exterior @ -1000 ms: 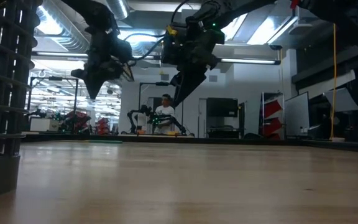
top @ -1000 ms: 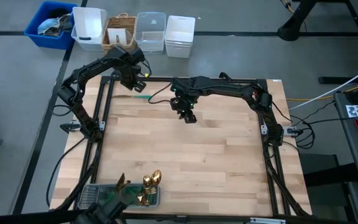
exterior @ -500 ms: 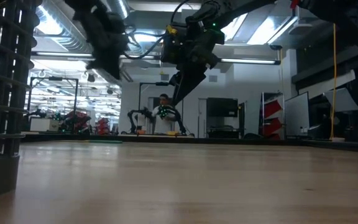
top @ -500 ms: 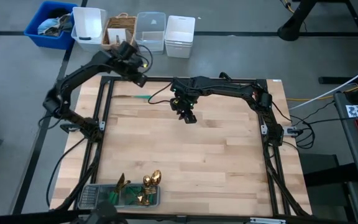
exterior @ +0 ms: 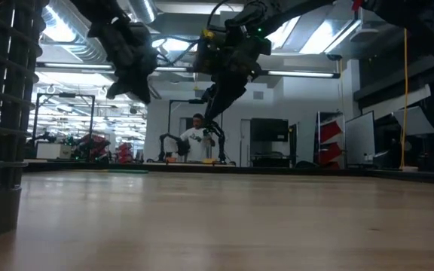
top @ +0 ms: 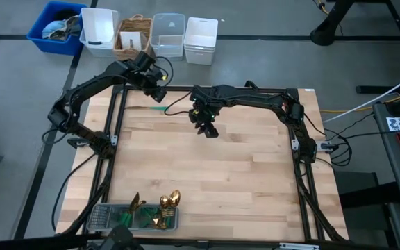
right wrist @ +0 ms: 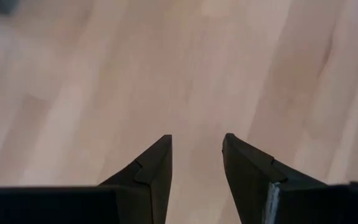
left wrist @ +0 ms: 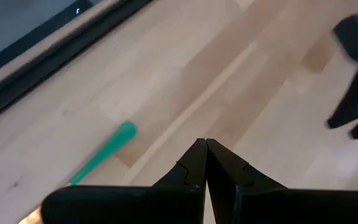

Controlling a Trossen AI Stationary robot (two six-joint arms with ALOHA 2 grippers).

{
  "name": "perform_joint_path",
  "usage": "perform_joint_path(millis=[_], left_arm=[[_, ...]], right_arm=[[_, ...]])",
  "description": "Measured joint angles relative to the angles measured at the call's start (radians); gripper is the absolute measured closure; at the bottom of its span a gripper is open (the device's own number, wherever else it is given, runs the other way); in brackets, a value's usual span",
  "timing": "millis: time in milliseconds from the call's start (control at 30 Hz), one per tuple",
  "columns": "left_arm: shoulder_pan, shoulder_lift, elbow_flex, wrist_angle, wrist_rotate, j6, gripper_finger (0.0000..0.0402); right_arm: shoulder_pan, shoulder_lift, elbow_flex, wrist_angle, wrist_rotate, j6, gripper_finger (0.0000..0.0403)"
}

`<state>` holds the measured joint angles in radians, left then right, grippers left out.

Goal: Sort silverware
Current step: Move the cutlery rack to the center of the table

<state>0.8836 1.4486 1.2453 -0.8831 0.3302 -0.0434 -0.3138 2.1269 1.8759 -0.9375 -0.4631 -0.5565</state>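
Observation:
One piece of silverware with a teal-green handle (top: 158, 108) (left wrist: 104, 157) lies flat on the wooden table near its far edge. My left gripper (top: 160, 86) (left wrist: 202, 147) hangs shut above and just beyond it, touching nothing. My right gripper (top: 207, 130) (right wrist: 196, 149) hovers open over bare wood to the right of that piece, with nothing between its fingers. More silverware, with gold heads (top: 169, 202), sticks up out of the grey mesh tray (top: 101, 219) at the near left corner.
A row of bins stands beyond the far edge: a blue one (top: 55, 28), a white one (top: 99, 31), a basket (top: 134, 36), a clear tub (top: 169, 36) and a white tub (top: 201, 40). A person (exterior: 198, 139) is in the room behind the table.
My left gripper has risen from just over the teal-handled piece and tipped from pointing steeply down to a shallower slant. It swung toward the far edge, then came partly back. The teal-handled piece has stayed flat where it was.

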Motion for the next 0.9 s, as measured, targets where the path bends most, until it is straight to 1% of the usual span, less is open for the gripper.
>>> perform_joint_path(millis=[100,200,300,400,500,633,800,900], left_arm=[[-0.013,0.003,0.000,-0.028,-0.042,0.024,0.0400],[-0.013,0.003,0.000,-0.054,-0.076,0.010,0.0400],[-0.007,-0.001,0.000,-0.072,-0.079,0.003,0.0400],[-0.002,-0.029,0.000,-0.081,-0.078,0.028,0.0400],[0.007,-0.083,0.007,-0.102,-0.074,0.046,0.0400],[-0.007,-0.191,0.015,-0.203,-0.068,0.044,0.0400],[-0.127,-0.325,0.014,-0.395,-0.047,0.016,0.0400],[-0.216,-0.405,-0.004,-0.401,-0.048,-0.011,0.0400]], right_arm=[[0.000,0.000,0.000,0.036,-0.077,0.007,0.0260],[0.007,0.000,0.000,0.031,-0.172,0.019,0.0260],[0.020,-0.005,0.000,-0.015,-0.235,-0.046,0.0260],[0.036,-0.024,0.000,-0.051,-0.279,-0.095,0.0260],[0.054,-0.034,0.000,-0.092,-0.272,-0.116,0.0260],[0.069,-0.038,0.000,-0.142,-0.219,-0.125,0.0260],[0.064,-0.039,0.000,-0.191,-0.199,-0.129,0.0260],[0.064,-0.039,0.000,-0.190,-0.199,-0.129,0.0260]])
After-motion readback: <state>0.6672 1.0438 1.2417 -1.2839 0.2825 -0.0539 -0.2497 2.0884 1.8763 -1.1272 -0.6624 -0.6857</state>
